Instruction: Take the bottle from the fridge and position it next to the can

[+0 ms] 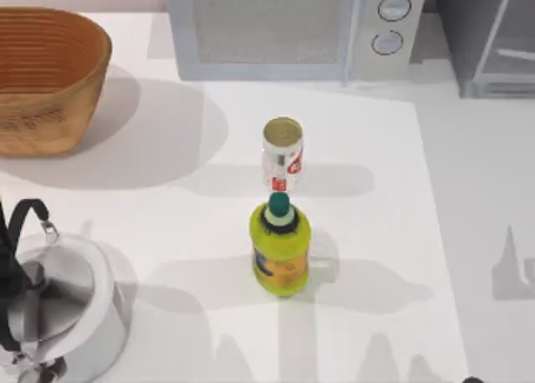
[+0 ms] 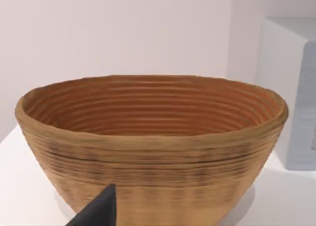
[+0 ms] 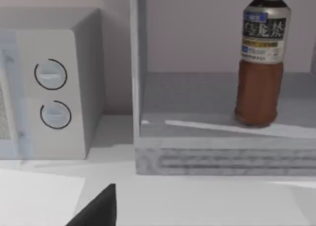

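Right wrist view faces the fridge, and the bottle stands upright on its shelf, base down, white cap straight up, its long axis vertical and its label turned toward the camera; upright like this it offers its slim body side-on, which I judge suits a level approach from the front. Just beside the fridge is the white microwave with its two round knobs. One dark fingertip of the right gripper shows low in this view, well short of the shelf, and I cannot tell whether that gripper is open or closed; it holds nothing that I can see. From the top view, the fridge sits at the table's 1 o'clock corner, the microwave at 12 o'clock, and the can stands upright near the centre with its shiny top up. Close by at the can's 6 o'clock is a fat yellow-green bottle, so the free room beside the can lies at its 3 and 9 o'clock. A woven basket is at 10 o'clock and a steel kettle at 8 o'clock. Left wrist view looks at the basket, with a fingertip of the left gripper low in frame; its state I cannot tell either, and the arm looks parked
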Robot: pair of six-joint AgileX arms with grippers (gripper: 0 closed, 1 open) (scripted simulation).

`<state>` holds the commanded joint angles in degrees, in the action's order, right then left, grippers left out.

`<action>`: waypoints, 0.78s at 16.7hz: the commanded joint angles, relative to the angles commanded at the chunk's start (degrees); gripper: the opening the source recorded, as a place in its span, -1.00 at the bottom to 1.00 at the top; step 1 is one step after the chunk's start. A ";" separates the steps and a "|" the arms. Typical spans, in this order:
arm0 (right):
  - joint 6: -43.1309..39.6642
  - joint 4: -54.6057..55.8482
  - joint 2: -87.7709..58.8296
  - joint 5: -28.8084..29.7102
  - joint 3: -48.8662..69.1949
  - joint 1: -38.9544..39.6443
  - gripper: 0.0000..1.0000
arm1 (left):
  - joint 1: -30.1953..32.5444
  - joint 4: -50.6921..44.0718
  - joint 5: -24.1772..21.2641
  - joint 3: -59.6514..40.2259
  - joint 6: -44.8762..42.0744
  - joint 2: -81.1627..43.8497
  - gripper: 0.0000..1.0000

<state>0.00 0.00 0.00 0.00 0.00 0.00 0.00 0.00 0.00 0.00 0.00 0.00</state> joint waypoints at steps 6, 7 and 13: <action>0.05 4.63 -5.97 -0.67 4.27 -1.17 1.00 | 0.00 0.00 0.00 0.00 0.00 0.00 1.00; 0.09 6.73 -8.99 -1.05 6.20 -1.66 1.00 | 0.00 0.00 0.00 0.00 0.00 0.00 1.00; 0.45 23.36 -39.44 -4.52 21.43 -5.39 1.00 | 0.00 0.00 0.00 0.00 0.00 0.00 1.00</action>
<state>0.45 23.36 -39.44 -4.52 21.43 -5.39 0.00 0.00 0.00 0.00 0.00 0.00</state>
